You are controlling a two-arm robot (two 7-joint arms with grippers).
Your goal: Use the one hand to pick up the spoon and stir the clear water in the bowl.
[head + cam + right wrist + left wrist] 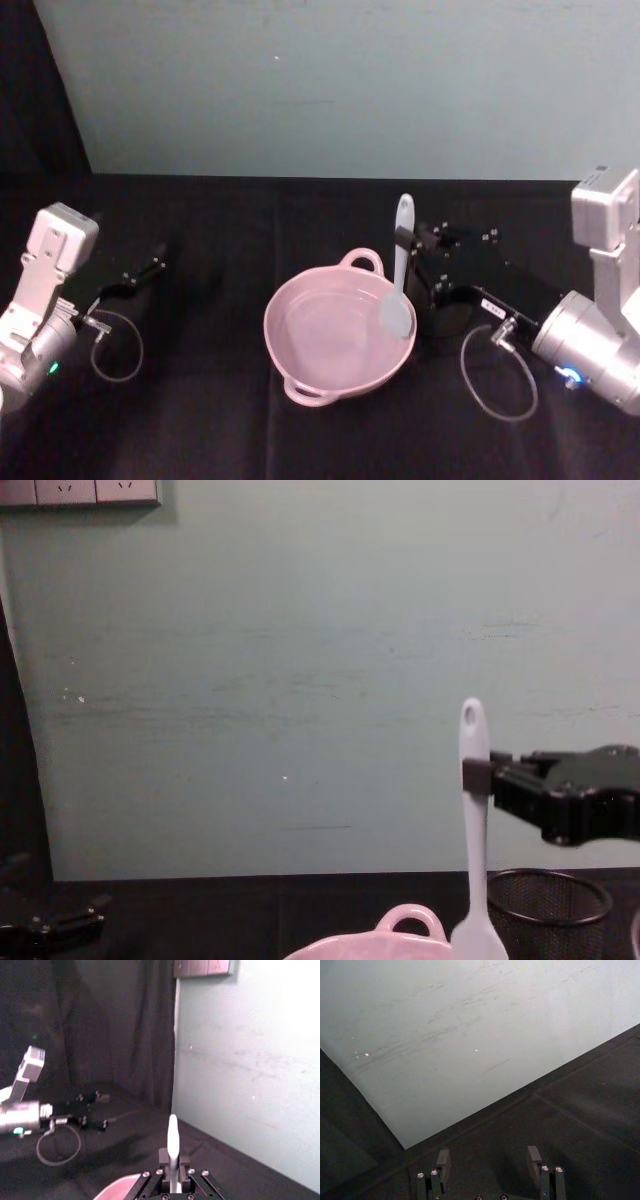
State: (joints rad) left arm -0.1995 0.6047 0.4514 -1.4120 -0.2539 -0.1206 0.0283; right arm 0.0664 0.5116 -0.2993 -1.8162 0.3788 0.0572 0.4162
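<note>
White spoon (401, 262) held nearly upright over the right side of the pink bowl (300, 375), flat head down just inside the rim, handle end with its oval hole pointing up. Head possibly touching the clear water, though hard to tell from above. Seen from the chest camera as a tall white stick (473, 830) rising above the bowl's loop handle (408, 921).

Gripped high on the handle, just below the hole, by the right hand (404, 240), fingers clamped on the spoon from the right side. Same grasp visible in the right wrist view (171, 1157), handle tip standing up between the black fingers (164, 1156). Black body, white label and silver wrist trailing off to the right, looped cable hanging from it in the air.

Black wire-mesh cup (548, 905) standing just right of the bowl, behind the spoon's head.

Left hand (158, 263) parked well to the left, low over the black cloth, fingers (443, 1161) spread apart with nothing between them, pointed toward the pale green wall (330, 80).
</note>
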